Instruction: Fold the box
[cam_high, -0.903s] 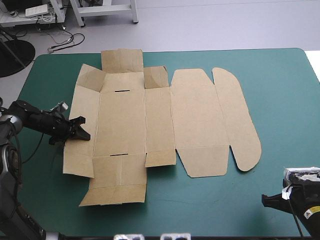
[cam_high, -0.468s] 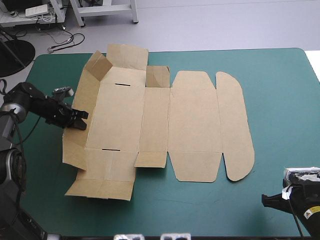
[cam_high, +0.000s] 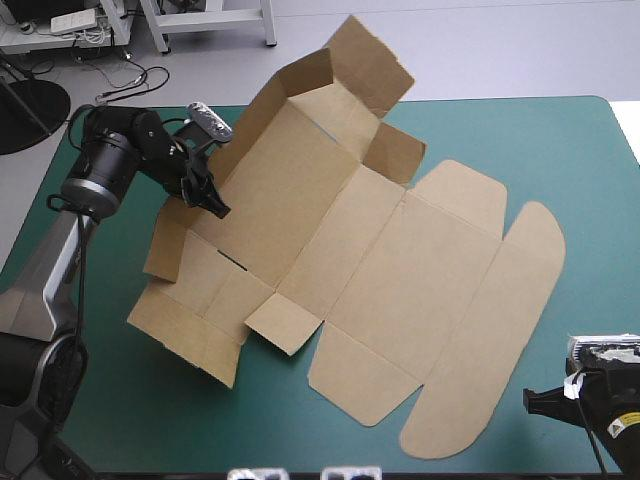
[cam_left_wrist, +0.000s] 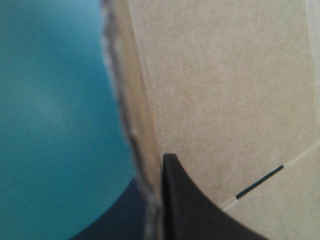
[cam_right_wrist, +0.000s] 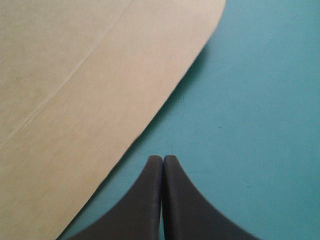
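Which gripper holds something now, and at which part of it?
The left gripper pinches the brown board box at the edge of its left side flap; the right gripper holds nothing.

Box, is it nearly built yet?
Not nearly. Done: nothing is tucked, and most of the box is a flat sheet. In hand: the left gripper grips its left edge, that side raised. Left: raising and tucking the other walls. The right gripper is shut beside the sheet.

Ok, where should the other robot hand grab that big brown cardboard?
Probably the rounded lid flap of the brown cardboard box, by its curved outer edge, coming from the teal-green table's near right side. That edge lies flat and free just ahead of the right gripper; the left gripper holds the raised opposite side.
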